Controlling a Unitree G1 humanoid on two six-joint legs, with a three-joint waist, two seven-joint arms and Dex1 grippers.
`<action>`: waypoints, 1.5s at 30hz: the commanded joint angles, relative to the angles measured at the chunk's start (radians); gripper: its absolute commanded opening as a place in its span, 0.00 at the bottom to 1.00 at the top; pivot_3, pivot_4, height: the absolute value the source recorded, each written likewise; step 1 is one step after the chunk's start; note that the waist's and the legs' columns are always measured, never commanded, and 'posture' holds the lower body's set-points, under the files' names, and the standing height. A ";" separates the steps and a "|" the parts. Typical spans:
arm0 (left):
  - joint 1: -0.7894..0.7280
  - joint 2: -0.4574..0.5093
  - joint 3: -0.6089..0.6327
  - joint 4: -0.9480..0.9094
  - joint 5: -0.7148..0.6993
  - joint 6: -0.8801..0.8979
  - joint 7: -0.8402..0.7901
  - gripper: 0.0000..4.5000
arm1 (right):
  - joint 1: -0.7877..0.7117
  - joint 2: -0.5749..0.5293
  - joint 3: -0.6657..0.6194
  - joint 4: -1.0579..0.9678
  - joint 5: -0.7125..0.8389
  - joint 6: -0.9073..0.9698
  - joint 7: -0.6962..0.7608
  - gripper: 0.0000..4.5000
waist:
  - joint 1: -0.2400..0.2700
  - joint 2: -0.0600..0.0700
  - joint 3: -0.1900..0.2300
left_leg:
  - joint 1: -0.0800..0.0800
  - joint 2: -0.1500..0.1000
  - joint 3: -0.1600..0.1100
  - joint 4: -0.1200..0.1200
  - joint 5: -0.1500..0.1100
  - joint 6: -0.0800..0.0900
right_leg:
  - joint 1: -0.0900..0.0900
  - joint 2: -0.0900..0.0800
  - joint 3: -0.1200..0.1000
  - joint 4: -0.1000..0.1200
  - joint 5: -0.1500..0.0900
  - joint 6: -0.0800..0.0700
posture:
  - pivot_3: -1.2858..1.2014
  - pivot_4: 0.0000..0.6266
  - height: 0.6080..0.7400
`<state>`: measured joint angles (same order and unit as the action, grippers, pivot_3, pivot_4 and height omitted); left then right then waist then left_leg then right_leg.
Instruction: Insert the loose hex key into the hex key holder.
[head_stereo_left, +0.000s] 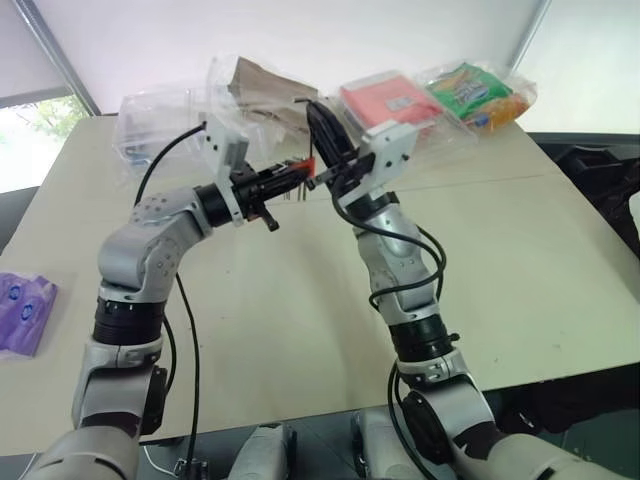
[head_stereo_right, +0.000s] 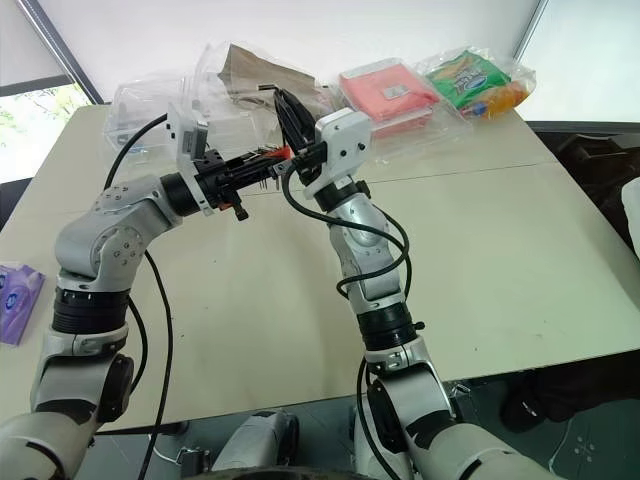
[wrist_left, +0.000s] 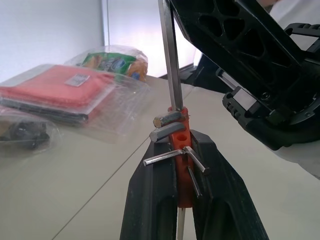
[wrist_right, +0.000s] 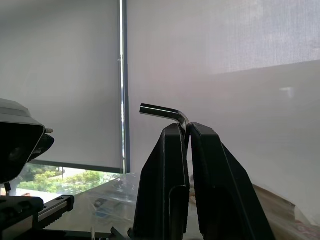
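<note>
Left eye view: both arms raised above the table (head_stereo_left: 300, 330); left gripper (head_stereo_left: 296, 176) and right gripper (head_stereo_left: 322, 140) meet mid-air, with the red hex key holder (head_stereo_left: 304, 166) between them.

Left wrist view: left fingers (wrist_left: 150, 200) clamped on the hex key holder, short keys protruding. The loose hex key (wrist_left: 171, 60) stands upright, its shaft entering the holder's top.

Right wrist view: right fingers (wrist_right: 167, 170) pinched together on the loose hex key, bent end protruding above the tips.

- Hex key holder (wrist_left: 181, 165): red-orange, with grey metal prongs.
- Loose hex key (wrist_right: 167, 112): shiny grey steel.
- Both hands, left hand (wrist_left: 182, 200) and right hand (wrist_right: 189, 135): black fingers.
- Desk (head_stereo_left: 520, 260): pale beige.
- Snack packet (head_stereo_left: 475, 92): green and orange.
- Pouch (head_stereo_left: 22, 312): purple.
</note>
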<state>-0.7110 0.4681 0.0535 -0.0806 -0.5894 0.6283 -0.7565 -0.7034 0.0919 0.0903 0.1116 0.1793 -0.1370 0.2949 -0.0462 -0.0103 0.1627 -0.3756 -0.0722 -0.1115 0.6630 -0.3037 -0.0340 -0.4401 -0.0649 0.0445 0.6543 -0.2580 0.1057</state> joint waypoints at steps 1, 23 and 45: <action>-0.017 0.008 0.025 -0.025 -0.006 -0.014 -0.001 0.00 | -0.006 0.001 -0.002 -0.043 0.001 -0.013 -0.002 0.01 | 0.000 0.000 0.000 | 0.000 0.000 0.000 0.000 0.000 0.000 | 0.000 0.000 0.000 0.000 0.000 0.000 | 0.52 0.24 1.00; -0.038 -0.006 0.039 -0.012 -0.019 -0.010 0.022 0.00 | 0.130 -0.069 0.037 -0.110 -0.043 -0.021 0.047 0.58 | 0.002 0.000 0.000 | 0.000 0.000 0.000 0.000 0.000 0.000 | 0.000 0.000 0.000 0.000 0.000 0.000 | 0.52 0.24 1.00; 0.026 -0.226 -0.024 0.083 -0.169 0.329 0.095 0.00 | 0.617 -0.619 -0.269 -0.555 0.153 0.313 0.263 0.69 | 0.033 0.000 0.000 | 0.001 0.000 0.001 0.003 -0.003 0.006 | 0.004 0.000 0.001 -0.001 0.000 0.000 | 0.52 0.24 1.00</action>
<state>-0.6519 0.2559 0.0260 0.0050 -0.7196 0.9251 -0.6703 -0.0927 -0.5160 -0.1511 -0.4003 0.3192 0.1834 0.5459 -0.0127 -0.0104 0.1627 -0.3747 -0.0724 -0.1105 0.6664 -0.3069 -0.0282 -0.4355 -0.0644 0.0452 0.6526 -0.2580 0.1057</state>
